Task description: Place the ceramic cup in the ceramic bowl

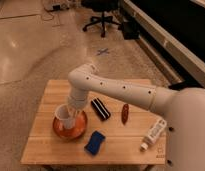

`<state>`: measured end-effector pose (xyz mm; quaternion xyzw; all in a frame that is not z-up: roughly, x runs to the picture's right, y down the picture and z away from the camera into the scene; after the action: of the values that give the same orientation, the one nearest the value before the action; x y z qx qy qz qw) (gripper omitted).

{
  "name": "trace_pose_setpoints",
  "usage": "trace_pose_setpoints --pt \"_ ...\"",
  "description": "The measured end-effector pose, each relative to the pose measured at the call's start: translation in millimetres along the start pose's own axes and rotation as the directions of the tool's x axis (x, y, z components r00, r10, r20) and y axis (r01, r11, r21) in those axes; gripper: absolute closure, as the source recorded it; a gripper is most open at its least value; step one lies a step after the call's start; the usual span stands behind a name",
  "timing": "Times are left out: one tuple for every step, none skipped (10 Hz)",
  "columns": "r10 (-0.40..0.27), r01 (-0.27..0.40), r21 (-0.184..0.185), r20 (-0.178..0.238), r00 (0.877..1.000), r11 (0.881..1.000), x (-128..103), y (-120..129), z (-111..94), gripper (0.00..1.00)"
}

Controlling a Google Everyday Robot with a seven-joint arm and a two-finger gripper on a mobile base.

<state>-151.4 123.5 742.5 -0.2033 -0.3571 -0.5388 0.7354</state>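
The ceramic bowl (60,131), wide and glossy orange inside, sits on the left part of the wooden table (51,95). The ceramic cup (64,115), small and white, is tilted over the bowl's inside, low against it. My gripper (72,111) reaches down from the white arm (116,90) and is at the cup's right side, over the bowl. I cannot tell whether the cup rests on the bowl's floor.
A black striped packet (100,108) lies right of the bowl. A blue sponge (95,142) lies near the front edge. A reddish-brown oblong object (125,113) and a white squeeze bottle (153,133) lie further right. An office chair (102,15) stands on the floor behind.
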Motion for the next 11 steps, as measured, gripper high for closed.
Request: trace_pose_setpoints --pt "-0.004 0.005 0.008 -0.006 1.000 1.000 2 -4 5 0.29" --pt "-0.008 0.008 0.011 -0.011 1.000 1.000 3 -6 7 0.23" --pt "-0.012 0.012 0.012 -0.017 1.000 1.000 5 -8 10 0.20" --pt "-0.014 0.015 0.010 -0.020 1.000 1.000 5 -8 12 0.20" --pt "-0.016 0.016 0.005 -0.026 1.000 1.000 7 -5 13 0.20" --pt "-0.016 0.016 -0.003 -0.036 0.999 1.000 9 -2 12 0.20" --pt "-0.015 0.015 -0.012 -0.048 0.999 1.000 12 2 10 0.20" --pt "-0.014 0.013 -0.016 -0.062 0.998 1.000 16 3 4 0.20" --pt "-0.008 0.007 -0.017 -0.081 0.997 1.000 22 6 -5 0.20" --pt "-0.001 -0.001 -0.020 -0.106 0.994 1.000 29 9 -20 0.20" --pt "0.001 -0.004 -0.025 -0.125 0.992 1.000 34 13 -34 0.20"
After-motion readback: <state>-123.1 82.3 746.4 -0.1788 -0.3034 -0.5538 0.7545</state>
